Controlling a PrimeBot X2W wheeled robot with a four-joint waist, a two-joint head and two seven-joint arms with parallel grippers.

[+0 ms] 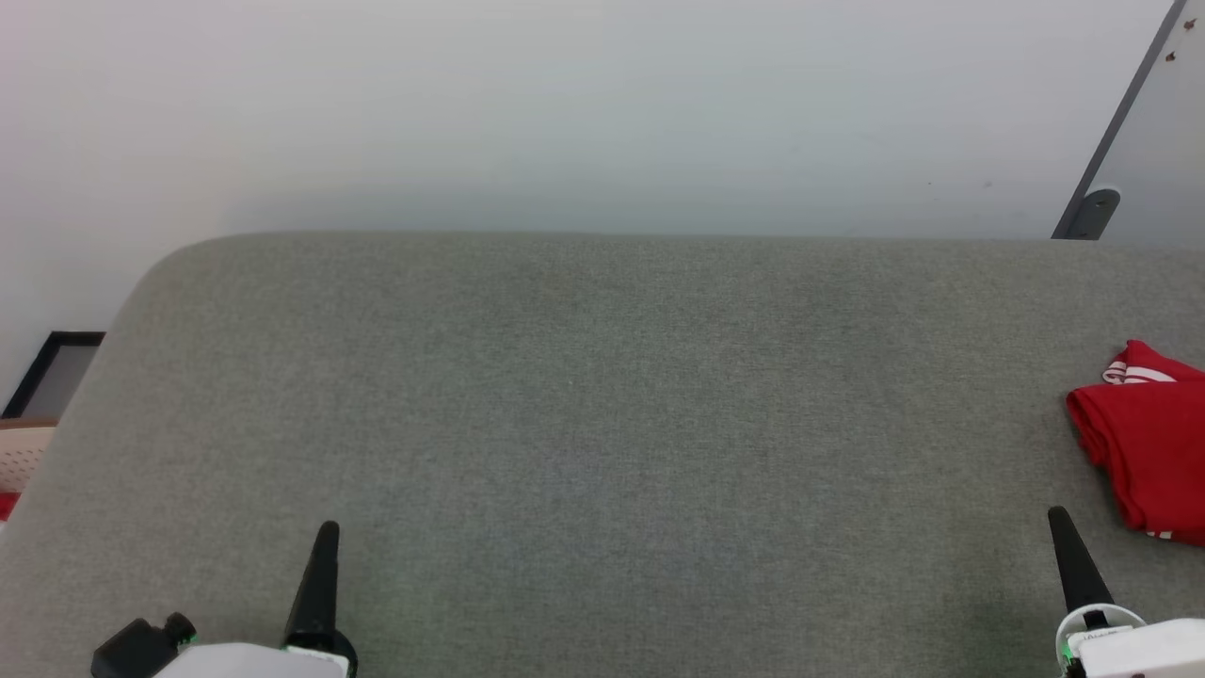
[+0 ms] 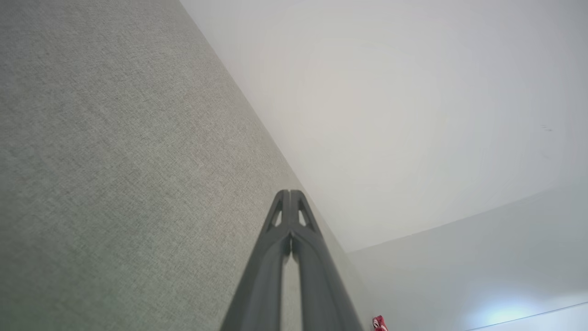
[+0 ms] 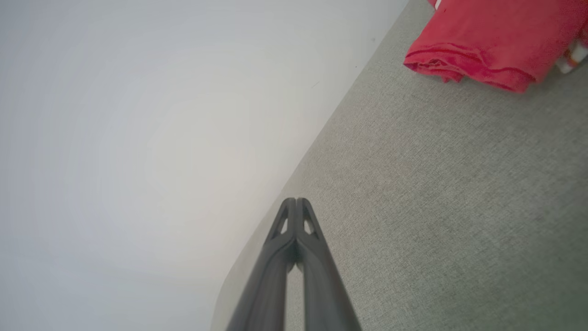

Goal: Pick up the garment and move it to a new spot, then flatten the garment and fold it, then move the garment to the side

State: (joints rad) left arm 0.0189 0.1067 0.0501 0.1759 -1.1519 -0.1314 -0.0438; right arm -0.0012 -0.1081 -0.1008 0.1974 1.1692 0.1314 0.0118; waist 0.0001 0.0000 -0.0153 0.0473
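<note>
Left gripper (image 1: 327, 532) and right gripper (image 1: 1059, 516) both have their fingers pressed together, holding nothing, at the near edge of the grey upholstered surface (image 1: 602, 405). I note the garment (image 1: 1144, 443) lying folded at the surface's right side, near the right gripper and apart from it, with bare grey fabric between them. A beige perforated basket (image 1: 24, 452) sits beyond the left edge.

Left claw (image 2: 290, 195) closed, empty; grey fabric surface (image 2: 115, 161) alongside; garment (image 2: 378, 323) well apart.
</note>
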